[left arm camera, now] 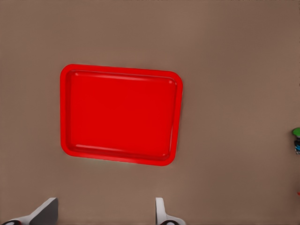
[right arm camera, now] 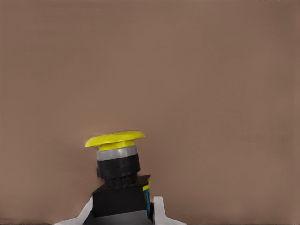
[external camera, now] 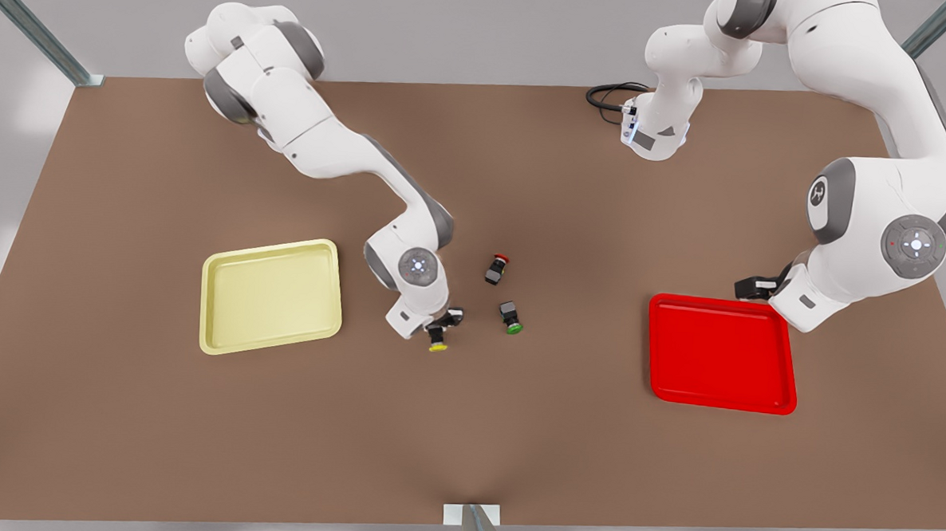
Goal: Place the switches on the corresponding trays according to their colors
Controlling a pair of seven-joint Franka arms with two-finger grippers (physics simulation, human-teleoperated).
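Both trays are bare, so no switch is sorted yet. From the front view's left: the pale yellow tray [external camera: 271, 296]; just beside it the right gripper [external camera: 441, 325], fingers clamped on the yellow switch [external camera: 438, 340], seemingly lifted off the table [external camera: 465, 441]. The red switch [external camera: 496, 268] and green switch [external camera: 511, 317] lie loose mid-table. The left gripper [external camera: 751, 287] waits over the red tray [external camera: 721, 352], fingers apart, empty.

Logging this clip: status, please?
Right tool shut on yellow switch, beside yellow tray. Left tool open, waiting over red tray. Path clear.
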